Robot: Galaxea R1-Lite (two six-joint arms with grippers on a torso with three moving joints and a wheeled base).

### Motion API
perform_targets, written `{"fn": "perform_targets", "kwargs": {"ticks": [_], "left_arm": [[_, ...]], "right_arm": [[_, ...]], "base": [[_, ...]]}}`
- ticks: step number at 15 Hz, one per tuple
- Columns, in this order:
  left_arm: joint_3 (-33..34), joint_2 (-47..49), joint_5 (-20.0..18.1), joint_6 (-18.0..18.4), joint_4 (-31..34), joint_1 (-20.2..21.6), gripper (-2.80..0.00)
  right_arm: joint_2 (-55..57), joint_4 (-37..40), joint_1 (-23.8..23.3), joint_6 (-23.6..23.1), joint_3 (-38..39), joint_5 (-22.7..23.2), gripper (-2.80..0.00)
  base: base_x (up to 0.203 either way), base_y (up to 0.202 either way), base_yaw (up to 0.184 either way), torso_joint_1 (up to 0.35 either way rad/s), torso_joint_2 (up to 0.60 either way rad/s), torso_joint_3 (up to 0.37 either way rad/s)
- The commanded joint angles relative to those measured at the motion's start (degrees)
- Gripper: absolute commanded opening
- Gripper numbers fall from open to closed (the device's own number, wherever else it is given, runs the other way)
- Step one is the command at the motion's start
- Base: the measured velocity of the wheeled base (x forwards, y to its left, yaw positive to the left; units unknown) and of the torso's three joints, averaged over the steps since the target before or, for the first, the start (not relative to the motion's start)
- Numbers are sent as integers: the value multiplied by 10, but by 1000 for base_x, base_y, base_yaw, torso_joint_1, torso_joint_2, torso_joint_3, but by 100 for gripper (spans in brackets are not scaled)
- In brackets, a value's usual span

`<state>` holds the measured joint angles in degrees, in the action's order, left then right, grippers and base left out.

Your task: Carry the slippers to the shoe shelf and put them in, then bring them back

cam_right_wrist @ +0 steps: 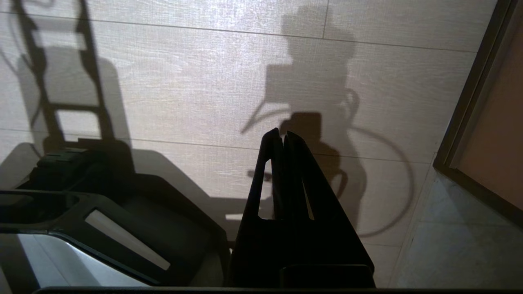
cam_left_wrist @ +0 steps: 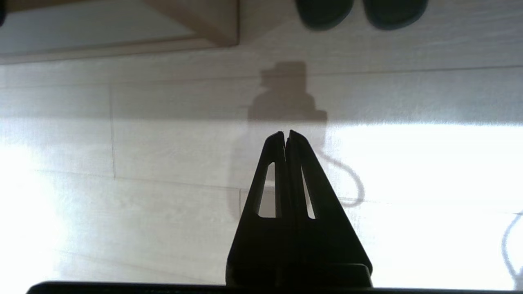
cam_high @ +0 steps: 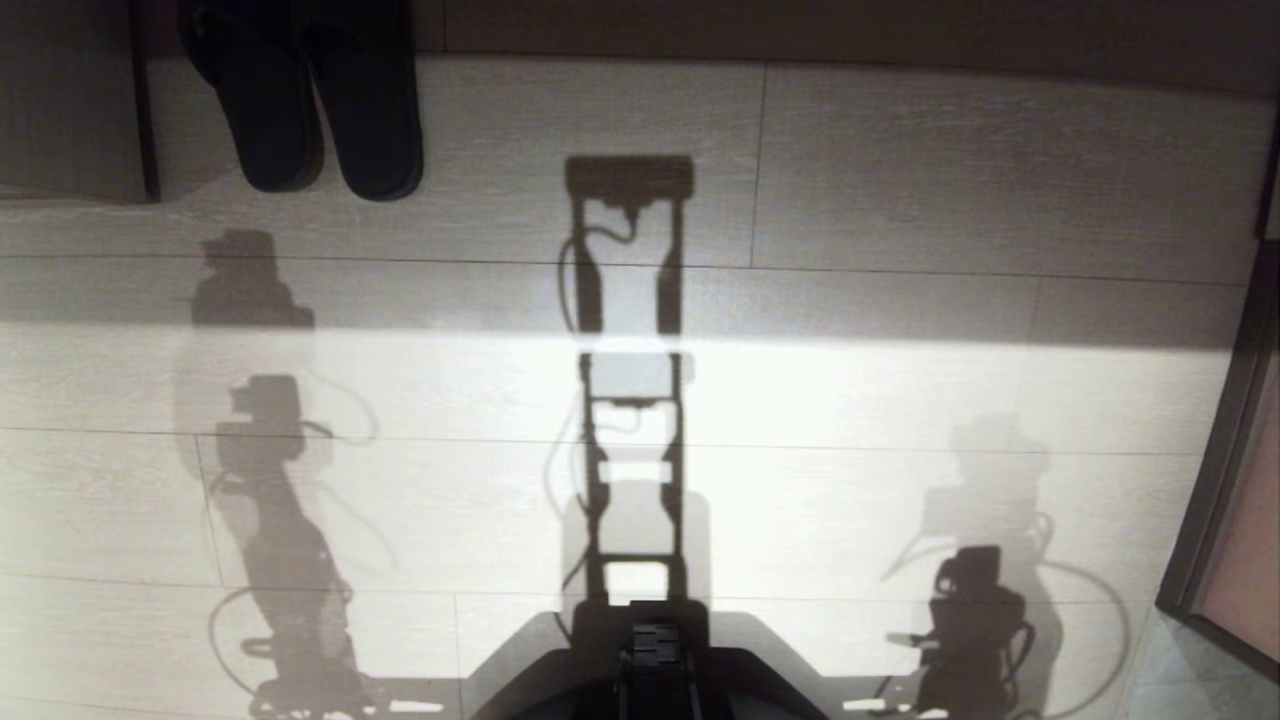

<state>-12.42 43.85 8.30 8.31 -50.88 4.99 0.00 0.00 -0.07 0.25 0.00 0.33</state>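
The slippers (cam_high: pixel 300 100) are a dark pair lying side by side on the pale floor at the far left, heels toward me. Their heels also show in the left wrist view (cam_left_wrist: pixel 322 14). Just left of them stands a pale wood-grain panel (cam_high: pixel 70 110) with a raised pale board (cam_left_wrist: pixel 81 32); it looks like part of the shoe shelf. My left gripper (cam_left_wrist: pixel 286 132) hangs shut and empty over bare floor, well short of the slippers. My right gripper (cam_right_wrist: pixel 282 132) is shut and empty too, low beside my base (cam_right_wrist: pixel 122 212).
A dark door frame (cam_high: pixel 1210 480) runs along the right side, also seen in the right wrist view (cam_right_wrist: pixel 470 102). My base (cam_high: pixel 650 670) juts in at the near edge. Shadows of my arms and torso fall across the sunlit floorboards (cam_high: pixel 900 400).
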Motion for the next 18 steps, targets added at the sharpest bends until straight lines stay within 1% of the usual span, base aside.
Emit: {"fn": "perform_targets", "kwargs": {"ticks": [1,3,4,5,6,9,11,14,16,17,18], "left_arm": [[37,-46,11,0,-2,-5,-280],[57,-61,15,0,1,-11,-280],[59,-64,23,0,2,-14,-280],[64,-72,41,0,8,-26,-280],[64,-79,45,0,19,-33,-280],[64,-126,49,-1,88,-45,-280],[79,-161,48,-1,111,-53,-280],[120,-216,42,-1,124,-55,-280],[123,-246,38,-9,178,-53,-280],[123,-254,31,-11,195,-53,-280],[124,-260,17,-13,208,-52,-280]], "right_arm": [[-1,0,0,0,0,0,-280],[-1,0,1,0,0,0,-280],[-1,0,0,0,0,0,-280],[-1,0,0,0,0,0,-280],[-1,0,1,0,0,0,-280],[-1,0,0,0,0,0,-280],[-1,0,0,0,0,0,-280],[-1,0,0,0,0,0,-280],[-1,0,0,0,0,0,-280],[-1,0,0,0,0,0,-280],[-1,0,1,0,0,0,-280]], "base": [[0,0,0,0,0,0],[0,0,0,0,0,0],[0,0,0,0,0,0],[0,0,0,0,0,0],[0,0,0,0,0,0],[0,0,0,0,0,0],[0,0,0,0,0,0],[0,0,0,0,0,0],[0,0,0,0,0,0],[0,0,0,0,0,0],[0,0,0,0,0,0]]}}
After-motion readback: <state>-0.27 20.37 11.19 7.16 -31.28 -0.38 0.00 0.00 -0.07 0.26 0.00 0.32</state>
